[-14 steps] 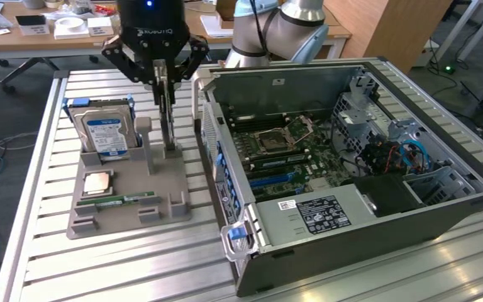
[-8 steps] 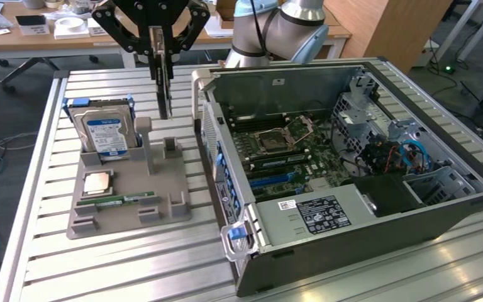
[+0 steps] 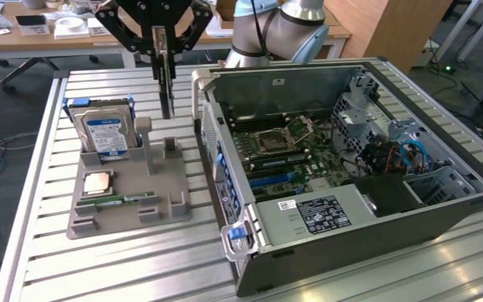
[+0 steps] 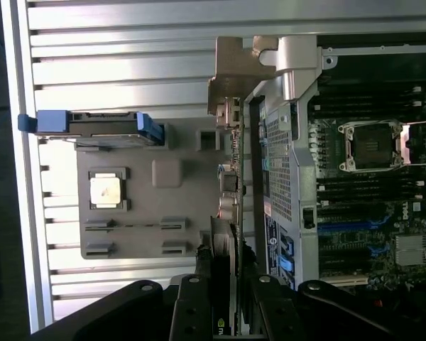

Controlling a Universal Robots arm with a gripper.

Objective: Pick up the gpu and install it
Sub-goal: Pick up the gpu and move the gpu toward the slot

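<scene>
Lying nearest on the slatted aluminium table (image 3: 124, 270), the open dark-grey computer case (image 3: 367, 251) is being shown with its green motherboard (image 3: 292, 151) exposed. Beside it, a silver hard drive with a blue-white label (image 3: 105, 133) is being held upright in the grey plastic tray (image 3: 161, 189). Further back, the thin flat gpu card (image 3: 168, 88) is being clamped edge-on by the black gripper (image 3: 164, 50) and is being hung clear above the table, between tray and case.

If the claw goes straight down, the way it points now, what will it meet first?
Probably the grey tray: the claw holds the gpu upright above its edge beside the computer case, though depth is unclear.
</scene>
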